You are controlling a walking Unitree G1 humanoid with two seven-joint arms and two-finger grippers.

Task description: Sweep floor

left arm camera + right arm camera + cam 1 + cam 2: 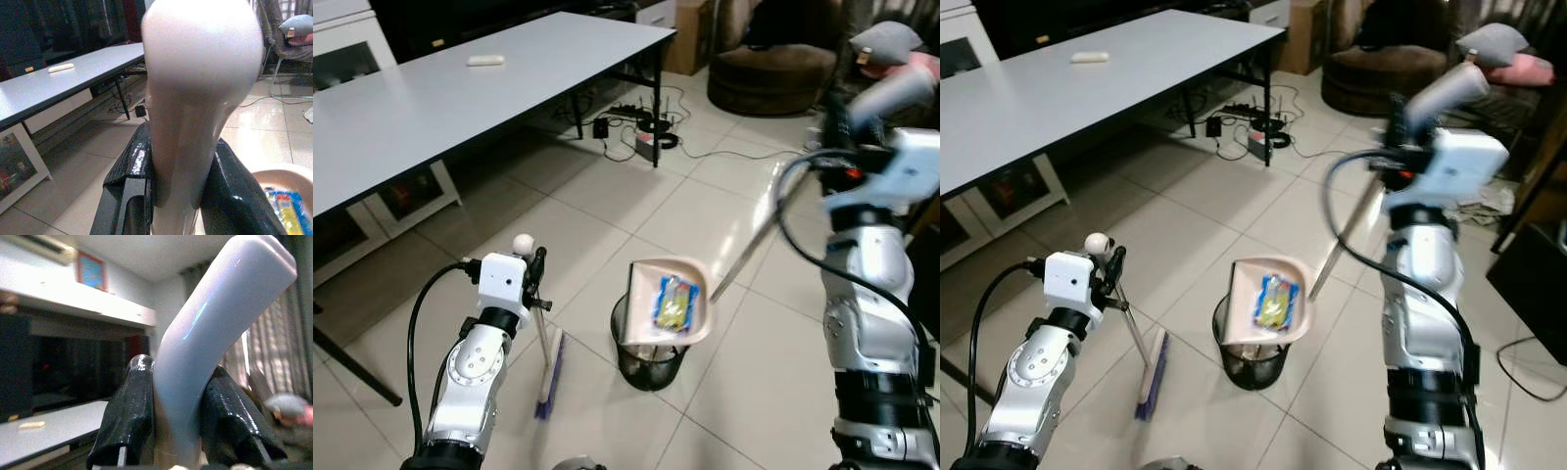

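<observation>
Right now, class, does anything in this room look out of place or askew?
The dustpan is tilted steeply over the black wire bin, yet a yellow-and-blue packet lies on it, not yet in the bin.

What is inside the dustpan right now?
A yellow and blue wrapper lies in the tilted dustpan, held over the black wire bin by the right gripper. The bin's inside is mostly covered.

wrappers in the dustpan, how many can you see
1: a yellow and blue wrapper lying in the dustpan, which the right gripper holds tilted over the mesh bin. More could already be inside the bin.
</observation>
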